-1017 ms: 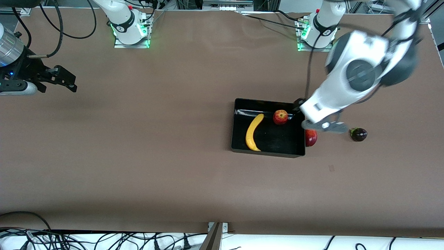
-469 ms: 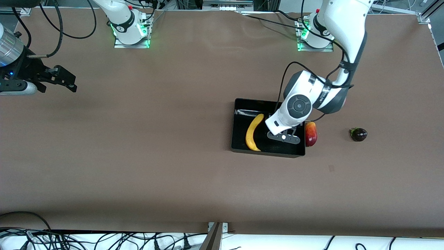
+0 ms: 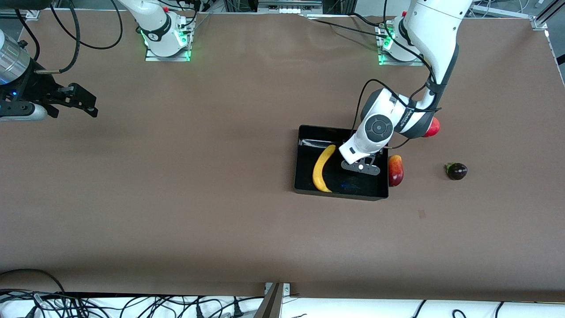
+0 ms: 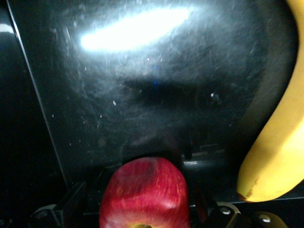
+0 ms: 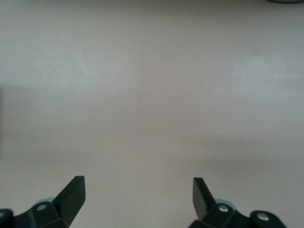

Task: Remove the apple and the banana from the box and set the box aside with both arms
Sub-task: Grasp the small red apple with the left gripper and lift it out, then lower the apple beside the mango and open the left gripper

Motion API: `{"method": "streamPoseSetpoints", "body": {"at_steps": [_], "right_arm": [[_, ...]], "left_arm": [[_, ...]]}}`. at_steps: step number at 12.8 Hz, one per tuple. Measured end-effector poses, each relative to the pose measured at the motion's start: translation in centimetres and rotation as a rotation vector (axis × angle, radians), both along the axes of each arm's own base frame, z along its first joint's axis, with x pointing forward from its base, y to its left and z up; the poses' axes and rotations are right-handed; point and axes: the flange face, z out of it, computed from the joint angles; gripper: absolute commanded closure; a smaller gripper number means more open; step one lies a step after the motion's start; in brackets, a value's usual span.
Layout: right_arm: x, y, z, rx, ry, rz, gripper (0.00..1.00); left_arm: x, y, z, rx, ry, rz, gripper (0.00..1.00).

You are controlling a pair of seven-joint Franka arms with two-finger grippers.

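The black box (image 3: 303, 181) lies toward the left arm's end of the table. The yellow banana (image 3: 321, 168) rests in it along the wall toward the right arm's end. My left gripper (image 3: 361, 164) is down inside the box beside the banana and hides the apple in the front view. In the left wrist view the red apple (image 4: 142, 190) sits on the glossy box floor (image 4: 142, 95) between the open fingers of the left gripper (image 4: 140, 211), with a gap on each side; the banana (image 4: 280, 156) lies close by. My right gripper (image 3: 90, 105) (image 5: 138, 190) waits open over bare table at the right arm's end.
A red-and-yellow oblong fruit (image 3: 396, 170) lies against the box's outer wall toward the left arm's end. A dark purple fruit (image 3: 457, 171) sits farther out that way. A plain red fruit (image 3: 433, 127) peeks out from under the left arm's elbow. Cables line the front edge.
The left arm swung in from the box's edge to over the apple and came down around it, so the apple no longer shows in the front view. The right arm has not moved.
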Motion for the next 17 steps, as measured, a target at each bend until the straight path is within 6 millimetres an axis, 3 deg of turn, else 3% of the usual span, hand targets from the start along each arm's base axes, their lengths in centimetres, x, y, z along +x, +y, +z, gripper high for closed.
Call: {"method": "streamPoseSetpoints", "body": {"at_steps": [1, 3, 5, 7, 8, 10, 12, 15, 17], "right_arm": [[0.0, 0.0, 0.0, 0.0, 0.0, 0.0, 0.0], [0.0, 0.0, 0.0, 0.0, 0.0, 0.0, 0.0], [0.0, 0.0, 0.0, 0.0, 0.0, 0.0, 0.0], [0.0, 0.0, 0.0, 0.0, 0.0, 0.0, 0.0], [0.0, 0.0, 0.0, 0.0, 0.0, 0.0, 0.0], [0.0, 0.0, 0.0, 0.0, 0.0, 0.0, 0.0], [0.0, 0.0, 0.0, 0.0, 0.0, 0.0, 0.0], [0.0, 0.0, 0.0, 0.0, 0.0, 0.0, 0.0], [0.0, 0.0, 0.0, 0.0, 0.0, 0.001, 0.0]], "left_arm": [[-0.2, 0.0, 0.0, 0.001, -0.002, 0.01, 0.82], [-0.1, -0.2, 0.7, -0.002, -0.013, 0.02, 0.85], [0.3, -0.2, 2.2, -0.011, -0.037, 0.026, 0.75], [1.5, 0.0, 5.4, -0.017, -0.06, 0.039, 0.75], [2.4, 0.4, 7.9, -0.005, -0.049, 0.052, 0.75], [4.5, 2.7, 12.9, 0.018, -0.016, 0.097, 0.74], [6.4, 7.9, 15.1, 0.023, 0.01, 0.085, 0.74], [6.7, 15.7, 13.0, 0.047, 0.081, 0.003, 0.76], [5.2, 17.8, 9.4, 0.063, 0.088, -0.027, 0.76]]}}
